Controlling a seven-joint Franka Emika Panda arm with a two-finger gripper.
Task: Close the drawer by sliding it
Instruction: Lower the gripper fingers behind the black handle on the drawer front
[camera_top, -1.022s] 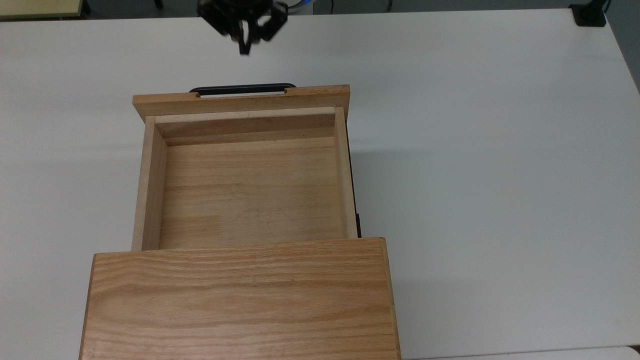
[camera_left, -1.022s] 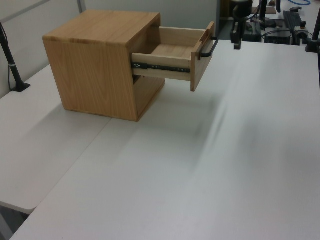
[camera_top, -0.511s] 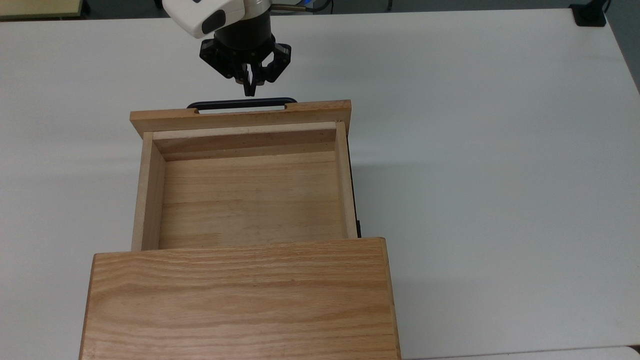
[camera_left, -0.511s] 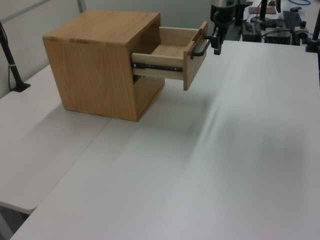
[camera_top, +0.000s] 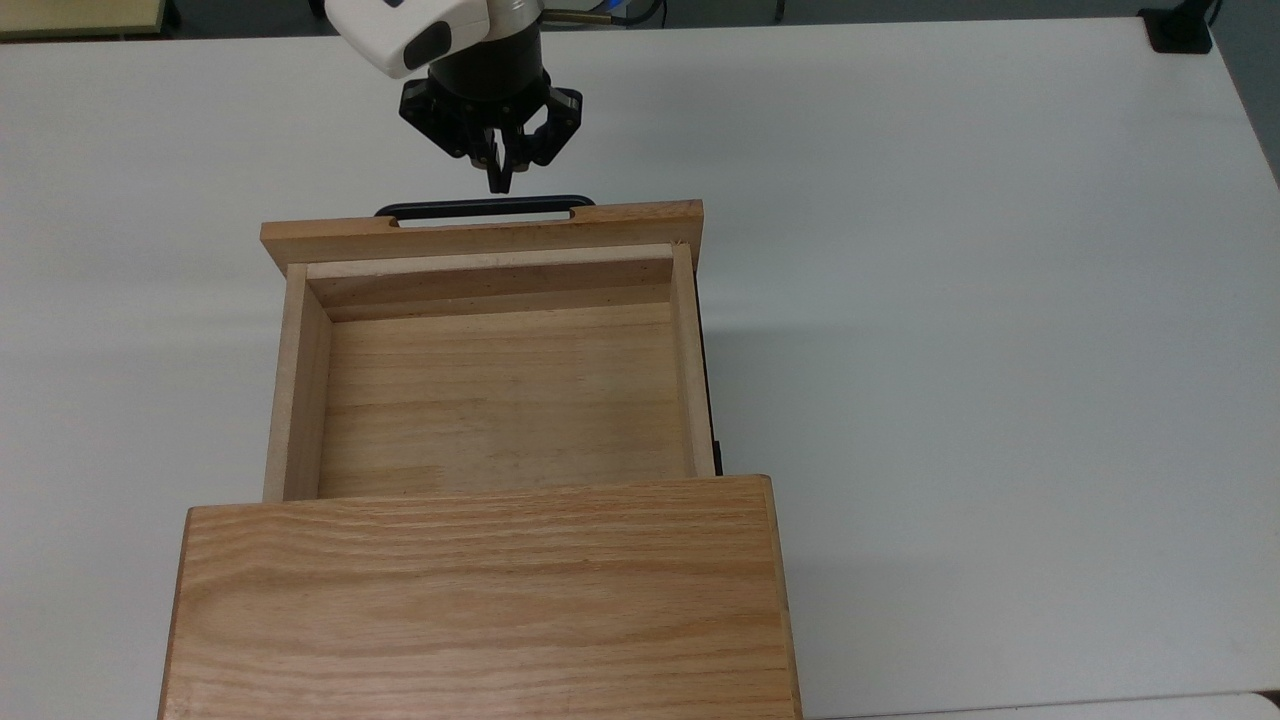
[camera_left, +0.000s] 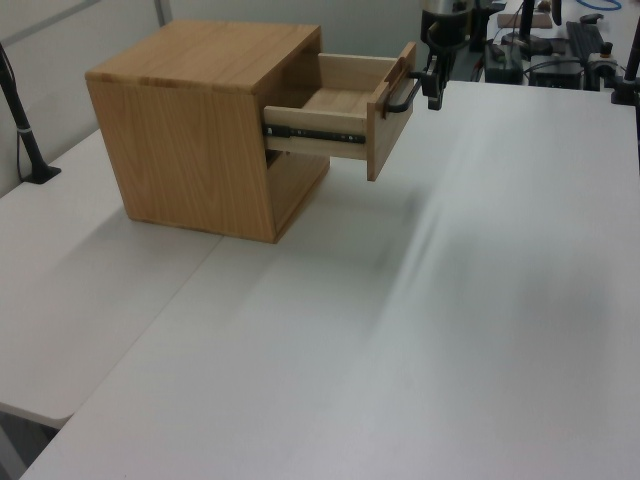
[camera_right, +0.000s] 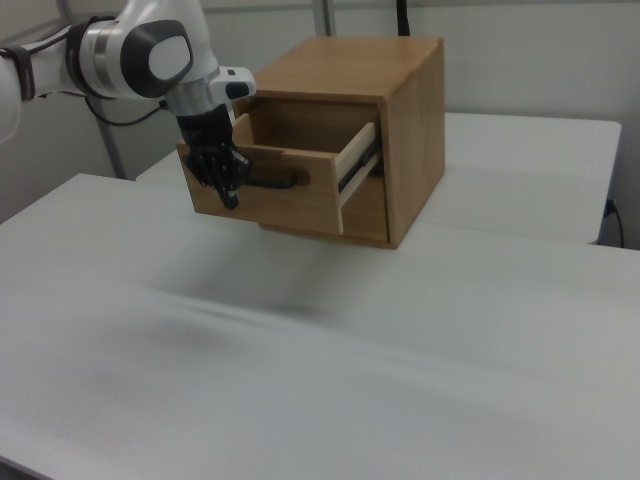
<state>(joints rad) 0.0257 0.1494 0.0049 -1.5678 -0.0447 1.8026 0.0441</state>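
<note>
The light oak drawer (camera_top: 500, 400) stands pulled far out of the wooden cabinet (camera_top: 480, 600), and nothing lies inside it. Its wider front panel (camera_top: 480, 228) carries a thin black bar handle (camera_top: 485, 207). My gripper (camera_top: 497, 183) is shut with nothing held, its tips pointing at the middle of the handle, right at the bar. In the left view the gripper (camera_left: 434, 95) sits just beyond the handle (camera_left: 400, 97) of the drawer (camera_left: 340, 110). In the right view the gripper (camera_right: 229, 197) hangs in front of the panel (camera_right: 300, 200), beside the handle (camera_right: 272, 182).
The cabinet (camera_right: 385, 110) rests on a white table (camera_top: 1000, 350) with wide bare surface to the top view's right and left. A black clamp (camera_top: 1178, 30) sits at the far right corner. A dark post (camera_left: 25, 130) stands at the left view's left edge.
Over the last second my gripper moved level toward the handle and the drawer's front slid a little toward the cabinet. Nothing has moved in the last half second.
</note>
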